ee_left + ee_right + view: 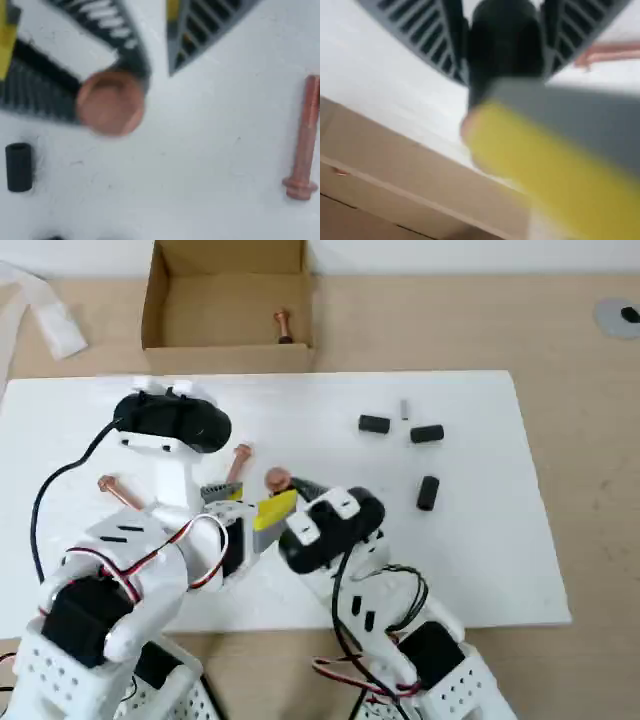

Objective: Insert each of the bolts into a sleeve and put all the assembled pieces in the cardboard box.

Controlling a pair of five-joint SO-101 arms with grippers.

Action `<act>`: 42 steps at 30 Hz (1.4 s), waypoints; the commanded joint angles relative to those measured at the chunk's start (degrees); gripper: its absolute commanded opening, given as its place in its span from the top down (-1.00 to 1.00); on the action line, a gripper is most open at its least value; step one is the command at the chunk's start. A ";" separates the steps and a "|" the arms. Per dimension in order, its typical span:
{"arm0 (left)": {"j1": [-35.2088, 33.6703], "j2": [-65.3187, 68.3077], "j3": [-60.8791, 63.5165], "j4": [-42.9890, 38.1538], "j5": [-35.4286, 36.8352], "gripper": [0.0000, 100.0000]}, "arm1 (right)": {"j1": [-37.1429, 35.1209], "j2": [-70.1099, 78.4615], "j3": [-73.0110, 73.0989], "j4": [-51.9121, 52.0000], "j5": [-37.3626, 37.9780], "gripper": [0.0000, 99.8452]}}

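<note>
Right tool (505, 70) was clamped on a sleeve (505, 35) near the centre of the mat (480, 540). A bolt (110, 102) showed its head there, seemingly entered in the sleeve. Left tool (156, 75) stood just left of it, slightly parted and empty. Step in hand: insertion. Next move: seat the bolt fully, then carry the pair level to the far box (155, 310).

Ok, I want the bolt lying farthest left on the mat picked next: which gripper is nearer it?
Left. The left gripper is near the middle of the mat, right of the bolt; the right gripper, shut on a sleeve, meets it from farther right.
</note>
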 commanded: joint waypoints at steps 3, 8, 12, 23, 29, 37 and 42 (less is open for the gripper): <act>-2.37 1.27 -10.90 3.96 -1.23 0.67 | 6.73 -5.14 -4.09 -2.73 -0.44 0.98; -15.21 7.43 -11.43 3.60 -7.21 1.00 | 9.19 6.90 -12.53 -7.56 -0.44 0.98; -22.86 10.15 -10.73 3.87 -10.55 0.99 | 9.19 22.11 -23.60 -9.93 -3.52 0.98; -29.45 5.14 -4.31 3.52 -16.62 0.99 | 9.27 71.43 -62.02 -10.29 -6.33 0.98; -29.45 -0.48 -0.62 2.46 -18.37 0.99 | 11.91 96.84 -85.14 -10.29 -6.24 0.98; -29.54 -6.11 5.45 -1.76 -18.37 0.99 | 16.84 130.15 -117.85 -10.20 -6.07 0.98; -29.54 -6.73 6.95 -2.20 -18.37 0.99 | 18.77 150.02 -138.51 -10.20 -4.31 0.98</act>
